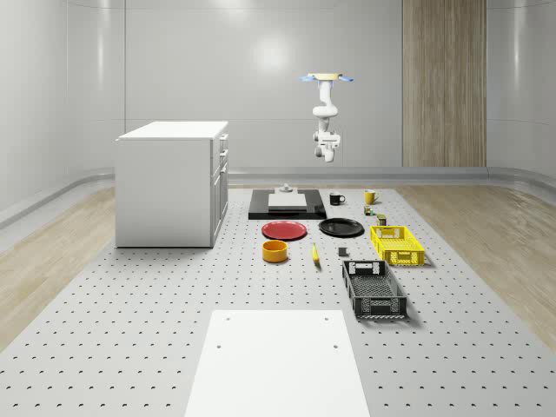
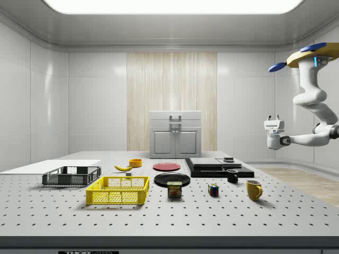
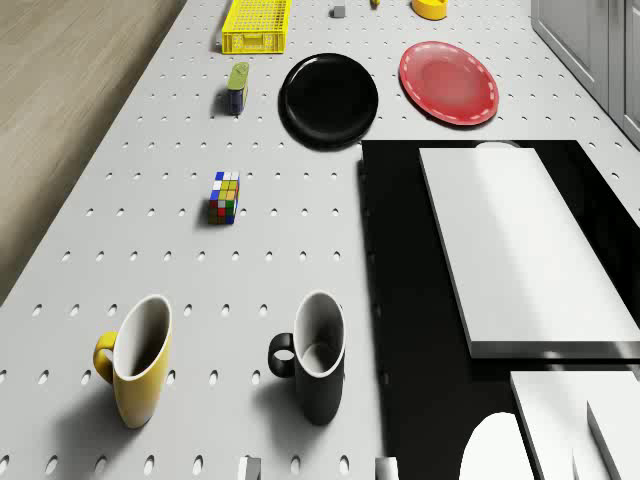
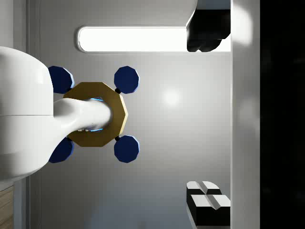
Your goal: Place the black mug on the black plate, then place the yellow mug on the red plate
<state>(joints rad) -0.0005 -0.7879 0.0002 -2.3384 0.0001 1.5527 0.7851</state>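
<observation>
A gold-bodied quadrotor drone with blue rotors [image 1: 327, 78] hovers high over the far end of the grey perforated table [image 1: 174, 347], above the area where the two mugs stand. Its white jointed arm [image 2: 312, 100] hangs below it and bends back. The gripper [image 4: 187, 117] is up in the air, well above everything on the table, and holds nothing. In the wrist view its two black fingers [image 4: 207, 202] stand wide apart, with the drone's underside between and beyond them.

The glossy black mug [image 3: 318, 370] stands upright on the table at the far end, just to the right of a black slab carrying a white block [image 3: 520, 250], as seen in the whole-scene view. The glossy yellow mug [image 3: 140, 370] stands upright to its right, apart from it. Both mugs rest on the bare table, on no plate.

The round black plate [image 3: 329, 98] lies nearer than the black mug, and the round red plate [image 3: 449, 82] lies just beside it on the left. Both plates are bare. A small coloured puzzle cube [image 3: 224, 197] sits between the mugs and the black plate, and a yellow mesh basket [image 3: 256, 25] lies nearer still on the right
</observation>
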